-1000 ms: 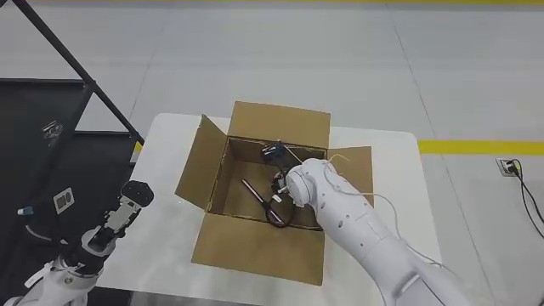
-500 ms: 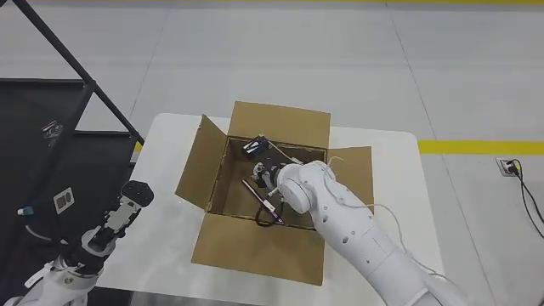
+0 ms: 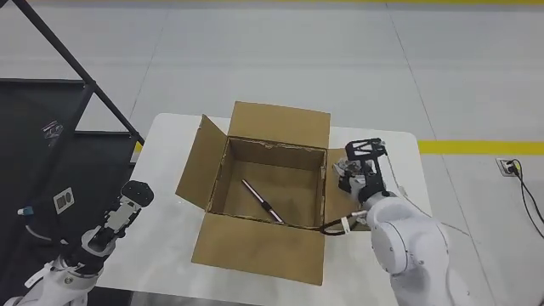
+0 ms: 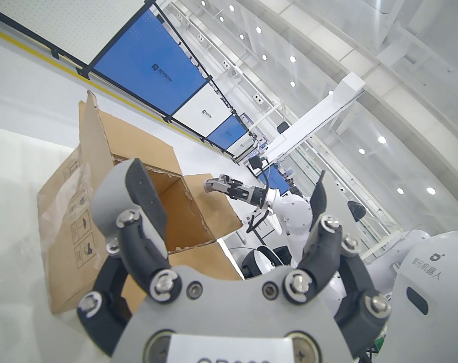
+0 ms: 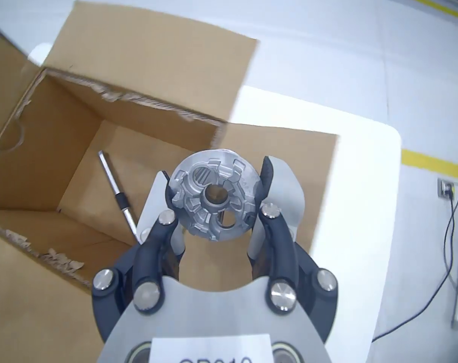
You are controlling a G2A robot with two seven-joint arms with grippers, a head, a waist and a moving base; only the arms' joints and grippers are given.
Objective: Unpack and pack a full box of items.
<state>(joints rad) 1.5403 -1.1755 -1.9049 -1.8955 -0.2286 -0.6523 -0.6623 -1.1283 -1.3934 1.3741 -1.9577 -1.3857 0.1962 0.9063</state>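
Over the right flap of the box [image 3: 255, 251], the right gripper [image 5: 217, 181] clamps a metal hub [image 5: 191, 179], with bare desk [image 3: 404, 157] just beyond toward its right edge.

Bright hall light everywhere, soft shadows, heavy fisheye on both wrist cams

From the top it's even, diffuse light from overhead. The pale floor [image 3: 255, 42] and white surface [image 3: 387, 149] nearly blend together, and the box [image 3: 280, 121] is only a bit darker inside, with a soft shadow along its flaps. The left wrist cam stares up at a slant at rows of round lamps [image 4: 382, 139], and the roof [image 4: 402, 9] goes washed-out white around them, while the panels [image 4: 149, 65] and beams [image 4: 319, 109] bow hard. On the right wrist cam the part [image 5: 213, 198] catches small glints, and the yellow line [image 5: 433, 163] curves toward the edge.
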